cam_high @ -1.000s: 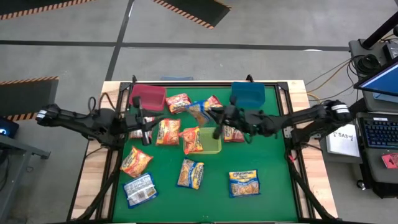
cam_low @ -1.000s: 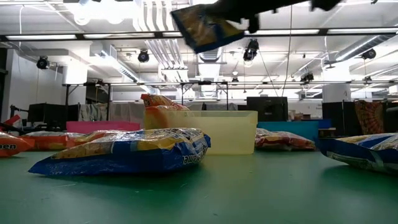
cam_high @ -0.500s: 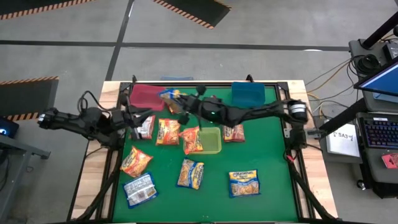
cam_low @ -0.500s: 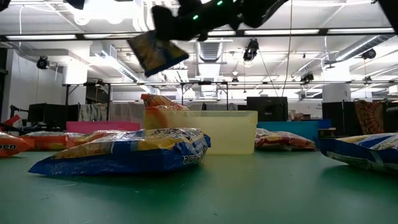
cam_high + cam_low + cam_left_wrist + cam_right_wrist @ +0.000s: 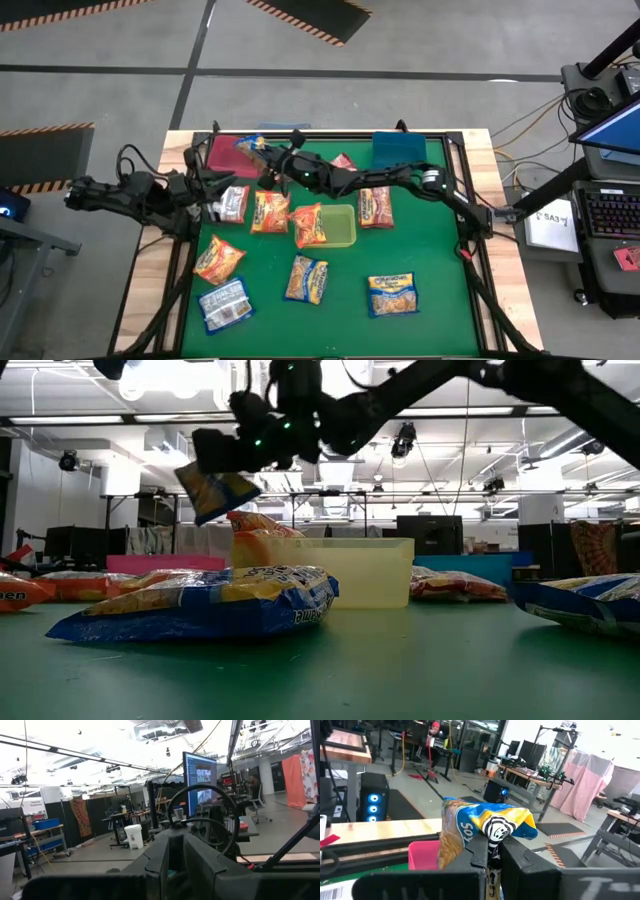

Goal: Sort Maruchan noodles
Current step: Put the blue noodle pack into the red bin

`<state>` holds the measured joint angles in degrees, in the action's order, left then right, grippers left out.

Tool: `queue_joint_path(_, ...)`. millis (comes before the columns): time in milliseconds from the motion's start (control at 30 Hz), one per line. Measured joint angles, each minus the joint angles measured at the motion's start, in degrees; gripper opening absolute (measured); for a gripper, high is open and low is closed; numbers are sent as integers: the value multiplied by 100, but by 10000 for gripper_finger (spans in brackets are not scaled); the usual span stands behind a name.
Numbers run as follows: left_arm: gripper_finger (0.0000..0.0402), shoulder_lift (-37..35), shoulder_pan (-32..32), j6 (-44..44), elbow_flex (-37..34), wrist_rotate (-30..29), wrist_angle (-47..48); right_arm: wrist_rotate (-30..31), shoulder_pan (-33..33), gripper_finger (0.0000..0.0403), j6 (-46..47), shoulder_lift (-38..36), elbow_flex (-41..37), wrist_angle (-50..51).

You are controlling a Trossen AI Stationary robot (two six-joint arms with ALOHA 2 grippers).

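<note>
Right gripper (image 5: 262, 160) is stretched across the table to the far-left corner, jaws clamped tight on a blue-and-yellow noodle packet (image 5: 250, 146). The packet hangs from the jaws in the air, tilted, right over the near edge of the red bin (image 5: 232, 152). The low view shows the same thing: the packet (image 5: 215, 488) dangles below the gripper (image 5: 232, 455), well above the table surface. In the right wrist view the packet (image 5: 485, 827) sits crumpled between the two fingers, with the red bin (image 5: 424, 854) just beyond the jaws.

Left gripper (image 5: 222, 197) is just beside the right jaws, on their near-left side, high over the table. Its jaws are nearly shut with a narrow gap showing in the left wrist view (image 5: 172, 865); no packet lies at the tips, and nothing is gripped.

Other packets, relative to the right jaws:
- orange packet (image 5: 270, 211) near, toward the front
- orange packet (image 5: 310, 225) leaning on the rim of the yellow-green bin (image 5: 343, 228)
- red packet (image 5: 342, 162) to the right, next to the arm
- packet (image 5: 375, 205) right of the yellow-green bin
- blue bin (image 5: 399, 152) well apart, far-right corner
- four more well apart in the front rows: orange (image 5: 218, 260), blue-and-silver (image 5: 225, 305), orange-blue (image 5: 306, 279), blue-yellow (image 5: 392, 294)
</note>
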<state>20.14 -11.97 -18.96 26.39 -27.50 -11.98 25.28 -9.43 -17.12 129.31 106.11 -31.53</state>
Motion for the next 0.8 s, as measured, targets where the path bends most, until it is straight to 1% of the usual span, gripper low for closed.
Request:
queue_joint_path(233, 42, 0, 0, 62, 0, 1, 85, 9, -11, 12, -1, 796, 1017, -10)
queue_joint_path(400, 42, -15, 0, 126, 0, 1, 159, 24, -25, 12, -44, 1209, 1479, 0)
queue_joint_path(800, 42, -39, 0, 127, 0, 3, 198, 22, -123, 12, -227, 1456, 1555, -102)
